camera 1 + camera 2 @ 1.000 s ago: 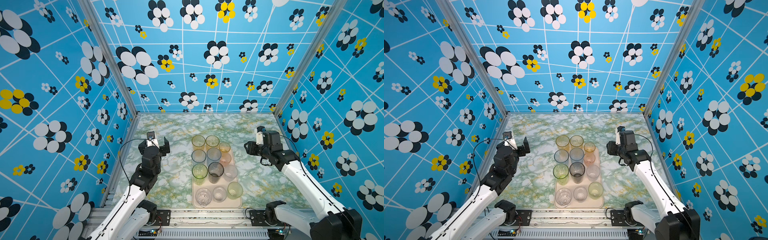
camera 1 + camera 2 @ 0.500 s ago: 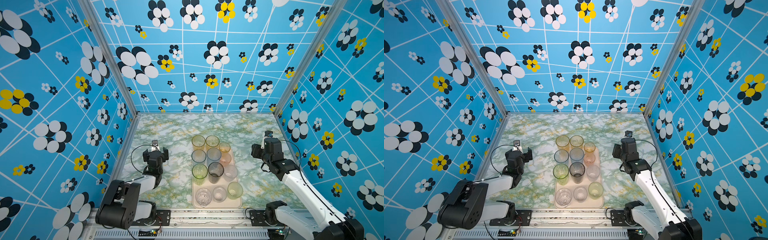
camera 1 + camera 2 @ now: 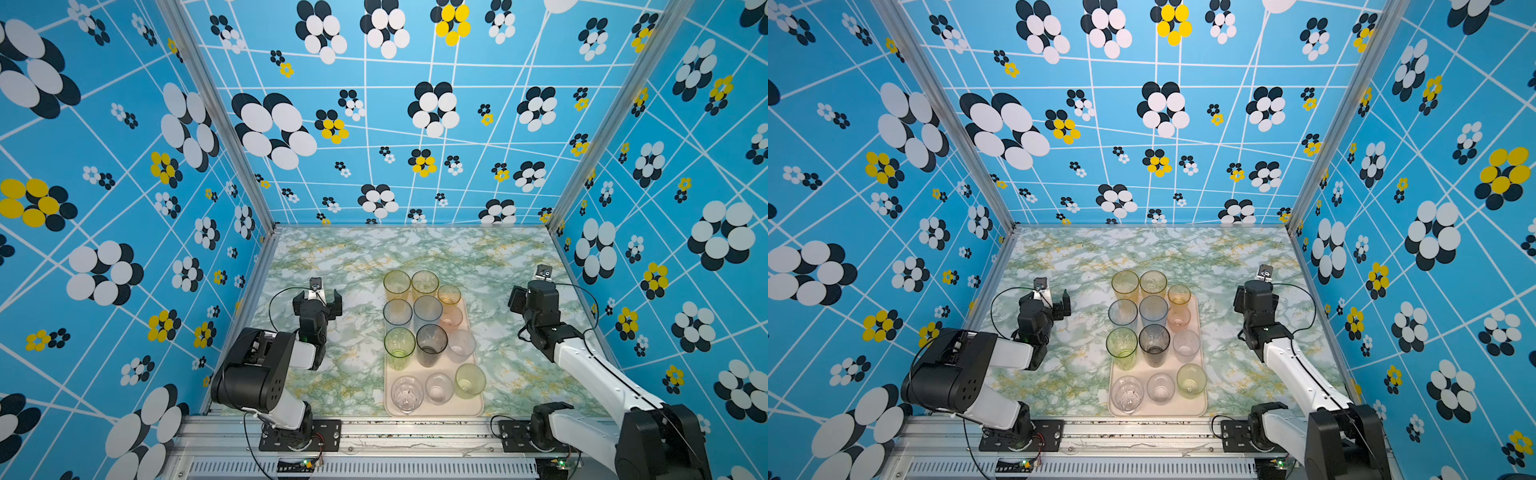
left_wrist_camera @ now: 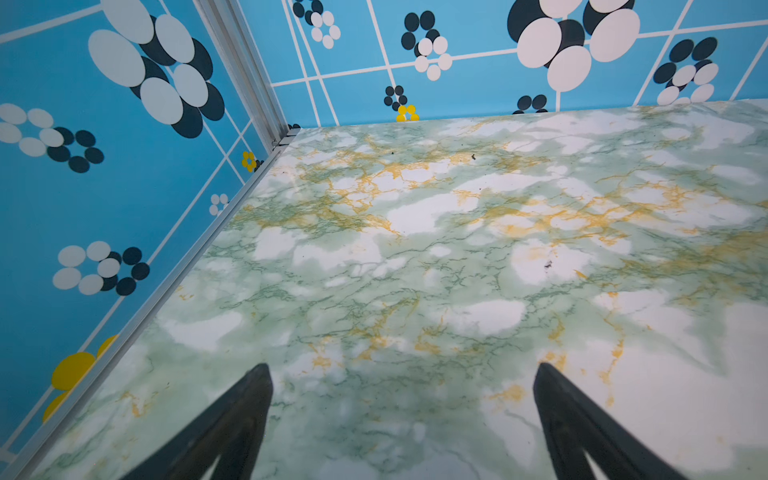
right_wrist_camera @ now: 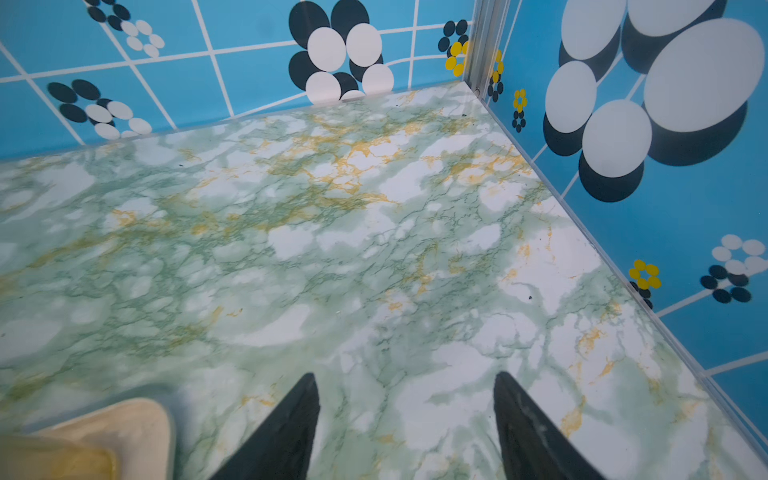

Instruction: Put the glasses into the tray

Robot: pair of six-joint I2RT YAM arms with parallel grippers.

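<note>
On the counter (image 3: 353, 266), between my two arms, sits the tray (image 3: 434, 412). It is long and flat, a pale creamy pink, with round corners and a low edge. All the glasses (image 3: 431, 338) I can see stand upright on it, packed close in four rows of three. At the far end are two tall yellow-orange ones and a shorter orange one, and they hide the far edge of the tray. Next come two bluish ones and a pink one. Then come a green one, a dark smoky one and a cloudy pale one. Nearest my base are two clear ones and a short yellow-green one. You can see through every one of them.

My left hand (image 3: 318, 298) is low over the bare counter, well off to the left of the tray. It is spread wide and holds nothing. My right hand (image 5: 404, 376) is on the other side, also apart from the tray, spread apart and holding nothing. A corner of the tray peeks into my right wrist view.
</note>
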